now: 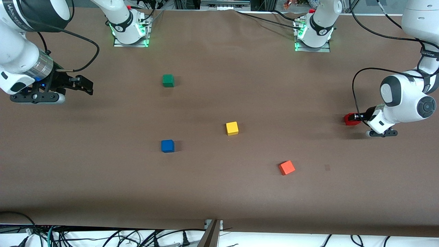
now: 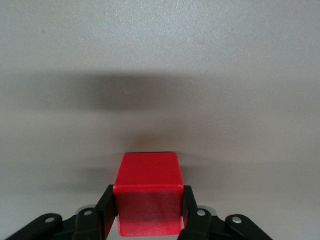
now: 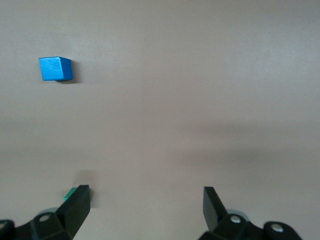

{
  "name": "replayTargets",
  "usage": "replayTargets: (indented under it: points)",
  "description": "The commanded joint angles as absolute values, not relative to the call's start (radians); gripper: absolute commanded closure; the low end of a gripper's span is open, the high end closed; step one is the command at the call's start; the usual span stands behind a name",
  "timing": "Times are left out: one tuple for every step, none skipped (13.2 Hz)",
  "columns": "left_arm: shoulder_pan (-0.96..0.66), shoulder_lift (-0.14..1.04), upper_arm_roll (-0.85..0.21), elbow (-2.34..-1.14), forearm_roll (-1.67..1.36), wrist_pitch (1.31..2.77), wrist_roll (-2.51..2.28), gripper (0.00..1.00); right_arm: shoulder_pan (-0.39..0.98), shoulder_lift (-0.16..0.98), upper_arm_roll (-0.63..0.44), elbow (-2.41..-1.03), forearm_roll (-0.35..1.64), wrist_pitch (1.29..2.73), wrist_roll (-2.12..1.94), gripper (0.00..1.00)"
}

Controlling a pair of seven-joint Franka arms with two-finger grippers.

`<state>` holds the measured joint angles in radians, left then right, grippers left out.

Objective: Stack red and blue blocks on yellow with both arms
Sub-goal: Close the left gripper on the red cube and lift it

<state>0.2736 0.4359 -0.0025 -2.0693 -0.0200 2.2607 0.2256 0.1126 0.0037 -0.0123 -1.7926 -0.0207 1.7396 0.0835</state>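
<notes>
The red block (image 1: 349, 119) sits at the left arm's end of the table, and my left gripper (image 1: 354, 119) is shut on it. In the left wrist view the red block (image 2: 147, 192) fills the gap of the left gripper (image 2: 148, 202), with a black finger pressed on each side face. The blue block (image 1: 167, 145) and the yellow cube (image 1: 232, 128) rest apart in the middle of the table. My right gripper (image 1: 87, 85) hangs open over the right arm's end and holds nothing. In the right wrist view, the blue block (image 3: 55, 68) lies well off from the right gripper (image 3: 147, 197).
A green cube (image 1: 168, 80) lies nearer the robots' bases than the blue block; a sliver of that green cube (image 3: 70, 193) shows by one right finger. An orange-red cube (image 1: 286, 167) sits nearer the front camera than the yellow cube. Brown table (image 1: 219, 192) all around.
</notes>
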Motion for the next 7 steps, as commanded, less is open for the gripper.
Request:
replayTargets:
  points:
    - [0.279, 0.414, -0.014, -2.072, -0.020, 2.263, 0.249, 0.95, 0.114, -0.014, -0.009, -1.812, -0.026, 1.730, 0.095, 0.00]
    - [0.273, 0.411, -0.018, -2.056, -0.021, 2.263, 0.236, 0.96, 0.114, -0.014, -0.009, -1.813, -0.026, 1.730, 0.095, 0.00]
    - [0.264, 0.411, -0.028, -2.025, -0.025, 2.240, 0.233, 0.96, 0.114, -0.014, -0.009, -1.815, -0.026, 1.730, 0.092, 0.00]
    - [0.255, 0.416, -0.060, -1.969, -0.031, 2.191, 0.229, 0.97, 0.114, -0.014, -0.009, -1.819, -0.026, 1.730, 0.091, 0.00]
    - [0.250, 0.419, -0.092, -1.915, -0.032, 2.142, 0.213, 0.97, 0.114, -0.015, -0.009, -1.822, -0.026, 1.730, 0.091, 0.00]
    - [0.232, 0.419, -0.133, -1.857, -0.032, 2.087, 0.165, 0.98, 0.114, -0.014, -0.009, -1.828, -0.026, 1.732, 0.089, 0.00]
    - [0.197, 0.420, -0.162, -1.809, -0.032, 2.045, 0.094, 0.99, 0.114, -0.014, -0.009, -1.833, -0.026, 1.732, 0.089, 0.00]
